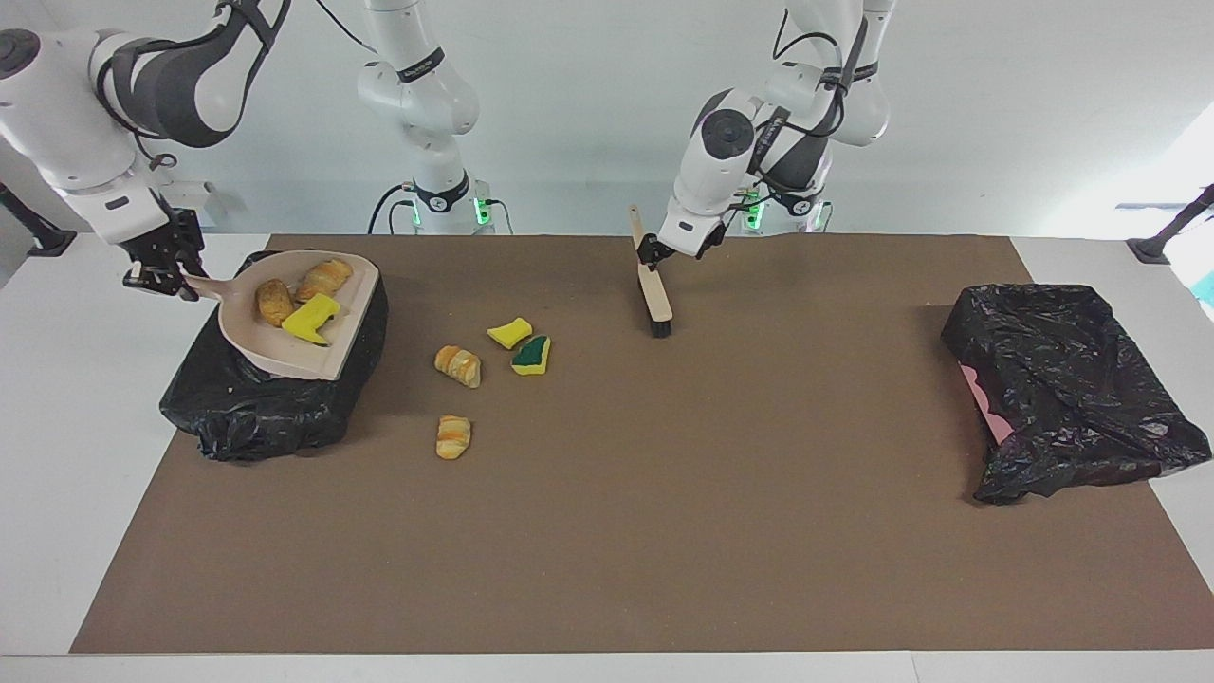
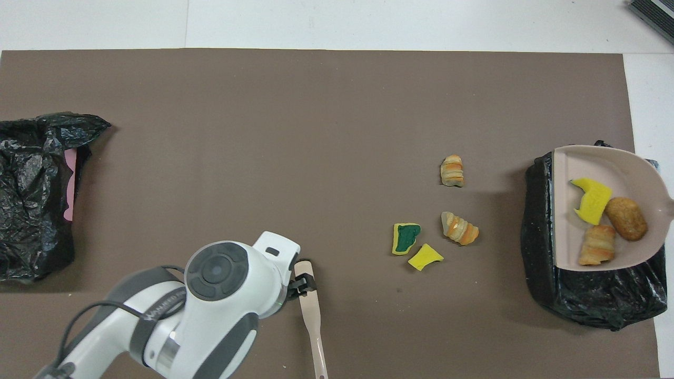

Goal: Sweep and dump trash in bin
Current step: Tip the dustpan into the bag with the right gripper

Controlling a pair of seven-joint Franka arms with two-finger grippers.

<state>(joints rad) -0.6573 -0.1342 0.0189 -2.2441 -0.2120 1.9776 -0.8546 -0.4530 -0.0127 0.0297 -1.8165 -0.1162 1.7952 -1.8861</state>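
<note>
My right gripper point(image 1: 163, 275) is shut on the handle of the beige dustpan point(image 1: 285, 356) point(image 2: 568, 210), which hangs level over the black-lined bin point(image 1: 247, 408) point(image 2: 590, 295). In the pan lie a yellow sponge piece point(image 1: 311, 318) point(image 2: 592, 200) and two bread chunks point(image 1: 273, 299) point(image 2: 596, 245). On the mat beside the bin lie two more bread chunks point(image 1: 458, 365) point(image 1: 453, 436), a yellow sponge piece point(image 1: 509, 332) and a green-faced one point(image 1: 531, 353) point(image 2: 406, 238). My left gripper point(image 1: 664, 251) point(image 2: 301, 284) is at the handle of the brush point(image 1: 654, 289) point(image 2: 310, 305), which lies with its bristles on the mat.
A second black bag point(image 1: 1062, 389) point(image 2: 31, 195) with pink showing at its edge lies at the left arm's end of the brown mat point(image 1: 664, 531). White table shows around the mat.
</note>
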